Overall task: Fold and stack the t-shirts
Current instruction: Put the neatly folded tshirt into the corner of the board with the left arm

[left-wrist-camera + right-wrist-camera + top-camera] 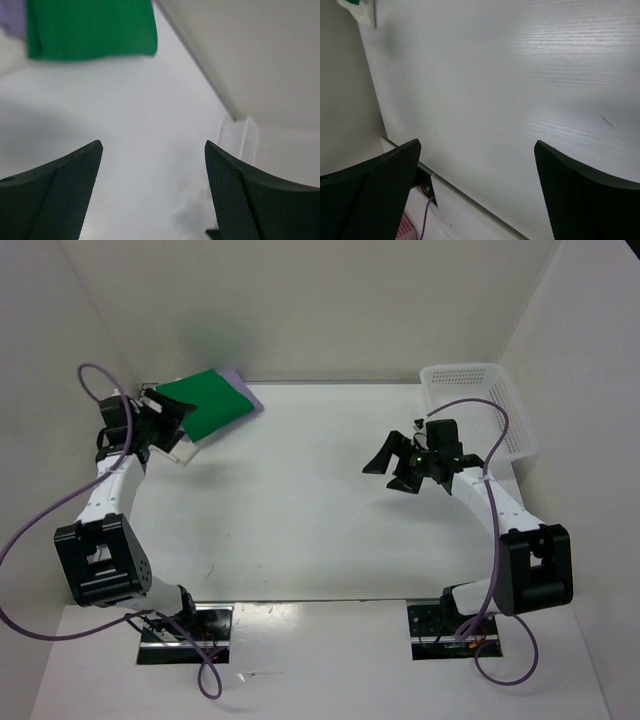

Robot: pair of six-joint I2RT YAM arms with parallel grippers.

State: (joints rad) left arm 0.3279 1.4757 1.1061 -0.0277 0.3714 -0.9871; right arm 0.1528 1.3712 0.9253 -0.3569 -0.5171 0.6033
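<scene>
T-shirts (205,405) stacked far-left, L gripper (172,425) just beside; basket (515,420) far-right

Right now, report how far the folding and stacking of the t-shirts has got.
Done, it seems: the green t-shirt lies folded on the lavender t-shirt in the far left corner, with a white edge, likely the third shirt, underneath. In hand: nothing; the left gripper and right gripper both have open, empty jaws. Left: apparently nothing; no shirt shows in the basket.

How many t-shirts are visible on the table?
3, stacked in the far left corner: green t-shirt on top, lavender t-shirt peeking out behind it, apparently white t-shirt at its near edge. Others may be hidden.
</scene>
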